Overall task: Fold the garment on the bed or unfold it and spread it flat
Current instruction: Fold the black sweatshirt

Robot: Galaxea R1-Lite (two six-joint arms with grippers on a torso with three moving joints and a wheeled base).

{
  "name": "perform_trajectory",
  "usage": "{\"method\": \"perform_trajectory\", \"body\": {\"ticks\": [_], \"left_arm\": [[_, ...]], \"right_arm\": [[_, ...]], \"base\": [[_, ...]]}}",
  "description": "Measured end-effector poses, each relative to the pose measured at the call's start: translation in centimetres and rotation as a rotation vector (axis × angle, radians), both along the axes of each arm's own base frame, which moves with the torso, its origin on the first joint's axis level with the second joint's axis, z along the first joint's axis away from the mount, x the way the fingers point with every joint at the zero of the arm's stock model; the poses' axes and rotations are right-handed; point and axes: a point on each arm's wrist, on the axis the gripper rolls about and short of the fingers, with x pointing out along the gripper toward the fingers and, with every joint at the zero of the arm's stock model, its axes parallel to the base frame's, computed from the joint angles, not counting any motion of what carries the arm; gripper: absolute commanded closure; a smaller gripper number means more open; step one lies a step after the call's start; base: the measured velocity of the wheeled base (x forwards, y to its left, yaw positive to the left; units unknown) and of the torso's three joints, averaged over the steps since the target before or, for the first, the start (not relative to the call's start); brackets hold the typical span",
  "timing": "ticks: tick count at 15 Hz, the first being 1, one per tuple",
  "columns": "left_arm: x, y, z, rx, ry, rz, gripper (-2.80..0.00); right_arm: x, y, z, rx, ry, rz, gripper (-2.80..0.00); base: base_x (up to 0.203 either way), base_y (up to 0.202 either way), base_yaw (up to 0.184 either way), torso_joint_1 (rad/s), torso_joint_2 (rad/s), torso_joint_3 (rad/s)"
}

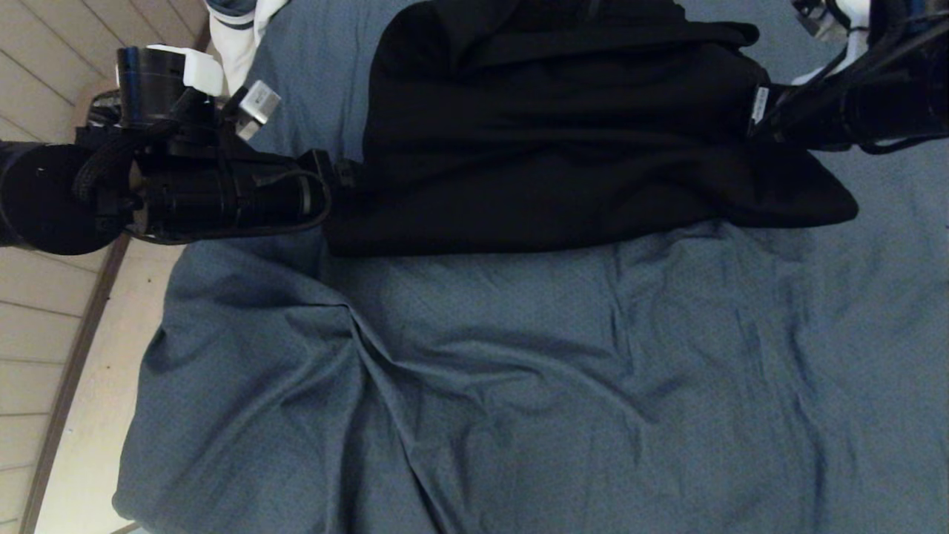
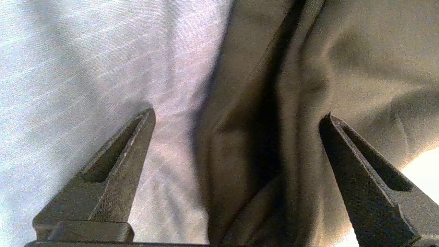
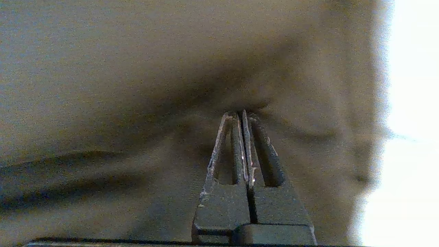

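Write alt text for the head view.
A black hoodie lies bunched on a blue-grey bed sheet. The left gripper is at its left edge, and the right gripper pinches its right side.

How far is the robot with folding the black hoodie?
The hoodie already lies doubled in a bundle on the bed. The right gripper is shut on its cloth at one side; the left gripper stands open at the other edge. Tidying the uneven corner remains.
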Motion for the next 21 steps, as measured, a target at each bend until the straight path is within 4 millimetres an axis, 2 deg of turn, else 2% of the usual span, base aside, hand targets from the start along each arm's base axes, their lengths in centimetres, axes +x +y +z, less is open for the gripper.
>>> {"method": "perform_trajectory", "body": {"ticks": [5,7,10,13,17,21], "left_arm": [[-3.5,1.1,1.4,-0.015,-0.035,-0.005,-2.80],[-4.8,1.5,1.4,-0.015,-0.037,-0.008,-2.80],[-6.5,0.7,0.7,-0.008,-0.016,-0.054,-2.80],[-7.1,0.4,0.8,-0.008,-0.025,-0.071,-2.80],[-7.4,0.5,1.3,-0.019,-0.049,-0.069,-2.80],[-7.6,0.5,1.6,-0.022,-0.057,-0.067,-2.80]], "right_arm": [[-2.3,1.8,3.6,0.023,-0.220,0.068,0.00],[-2.7,2.5,3.7,0.029,-0.227,0.084,0.00],[-2.6,2.9,3.8,0.037,-0.237,0.059,0.00],[-2.6,2.4,4.2,0.035,-0.270,-0.001,0.00],[-2.3,0.3,3.7,0.009,-0.240,-0.081,0.00],[-2.5,0.0,3.7,0.005,-0.240,-0.088,0.00]], "base": [[0.000,0.000,0.000,0.000,0.00,0.000],[0.000,0.000,0.000,0.000,0.00,0.000],[0.000,0.000,0.000,0.000,0.00,0.000],[0.000,0.000,0.000,0.000,0.00,0.000],[0.000,0.000,0.000,0.000,0.00,0.000],[0.000,0.000,0.000,0.000,0.00,0.000]]}}
